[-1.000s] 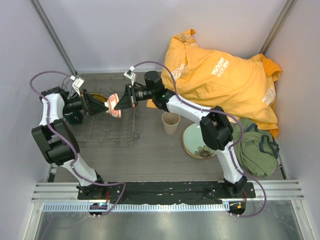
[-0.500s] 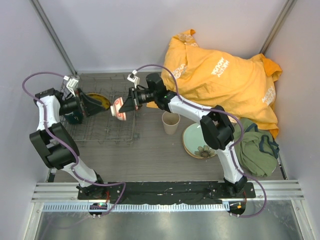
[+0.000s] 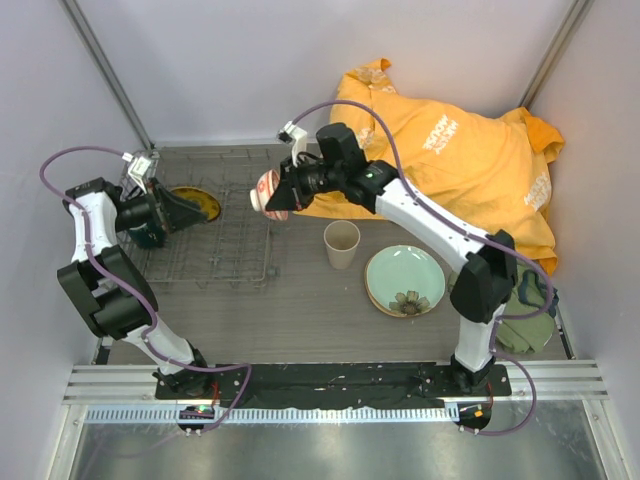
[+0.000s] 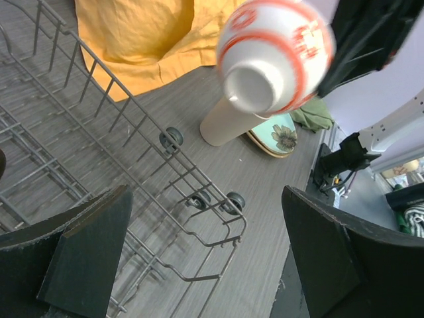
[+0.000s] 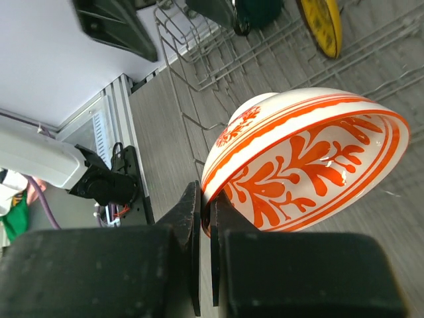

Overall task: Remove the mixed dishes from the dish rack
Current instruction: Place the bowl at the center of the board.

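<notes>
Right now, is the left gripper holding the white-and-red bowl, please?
No, the right gripper pinches the bowl; the left gripper stands open, empty.

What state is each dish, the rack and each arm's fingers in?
Grey metal wire dish rack: holds two dishes.
Small white-and-red bowl: tilted, held by rim.
Beige handleless cup: upright on table.
Pale green flower-marked plate: flat on table.
Small yellow-and-dark plate: on edge in rack.
Dark green mug: in rack.
Left fingers: open, empty.
Right fingers: shut on bowl.

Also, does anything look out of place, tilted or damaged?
Nothing looks broken or spilled. The small white-and-red bowl is tipped on its side in the air, pinched by its rim in the right hand. A yellow cloth heaped at the far right seems out of place.
</notes>
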Controlling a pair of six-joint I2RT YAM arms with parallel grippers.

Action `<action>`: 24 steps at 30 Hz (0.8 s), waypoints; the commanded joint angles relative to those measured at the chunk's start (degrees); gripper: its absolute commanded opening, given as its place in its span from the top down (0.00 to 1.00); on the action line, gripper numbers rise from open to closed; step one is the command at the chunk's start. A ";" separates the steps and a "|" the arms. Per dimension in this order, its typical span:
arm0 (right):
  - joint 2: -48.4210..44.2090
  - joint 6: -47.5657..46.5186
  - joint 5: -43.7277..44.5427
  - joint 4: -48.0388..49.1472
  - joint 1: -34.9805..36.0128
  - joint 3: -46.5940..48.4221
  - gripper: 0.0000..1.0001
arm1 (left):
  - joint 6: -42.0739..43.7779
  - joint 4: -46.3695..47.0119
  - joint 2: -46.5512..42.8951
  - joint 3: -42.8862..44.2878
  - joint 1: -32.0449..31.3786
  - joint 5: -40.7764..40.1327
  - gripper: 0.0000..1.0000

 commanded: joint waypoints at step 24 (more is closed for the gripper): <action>-16.99 -11.23 -1.57 -5.23 0.04 -4.85 0.99 | -28.12 -17.85 14.51 37.39 0.56 2.37 0.00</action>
